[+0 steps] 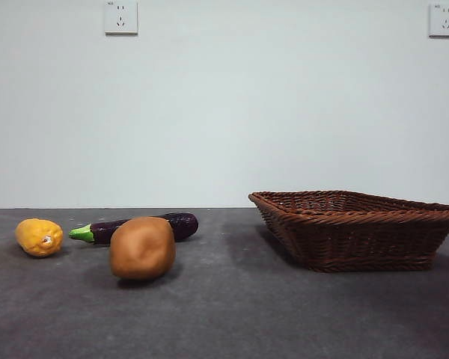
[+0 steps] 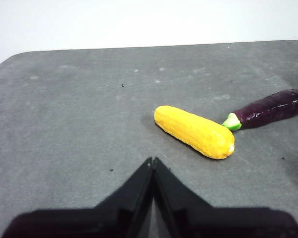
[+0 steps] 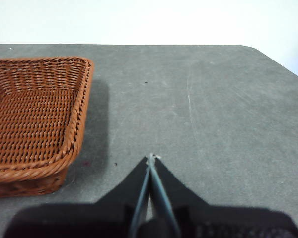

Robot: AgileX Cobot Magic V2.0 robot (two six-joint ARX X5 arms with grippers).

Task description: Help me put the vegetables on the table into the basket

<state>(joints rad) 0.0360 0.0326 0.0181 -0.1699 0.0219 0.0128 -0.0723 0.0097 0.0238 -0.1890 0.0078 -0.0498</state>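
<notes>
Potato [image 1: 142, 247]: lies on the bench [image 1: 232, 314], left of centre in the front view, nearest the camera, in front of the eggplant.
Eggplant [image 1: 135, 227]: lies flat behind the potato, green stem towards the corn.
Corn [image 1: 39, 236]: lies far left on the bench, just beside the eggplant's stem, not touching it.
Basket [image 1: 359, 232]: stands on the right, well apart from the vegetables; nothing shows inside it.
Left claw [image 2: 152, 161]: jaws pressed together, holding nothing, above bare bench near the corn.
Right claw [image 3: 151, 158]: jaws closed tip to tip, holding nothing, beside the basket.
</notes>
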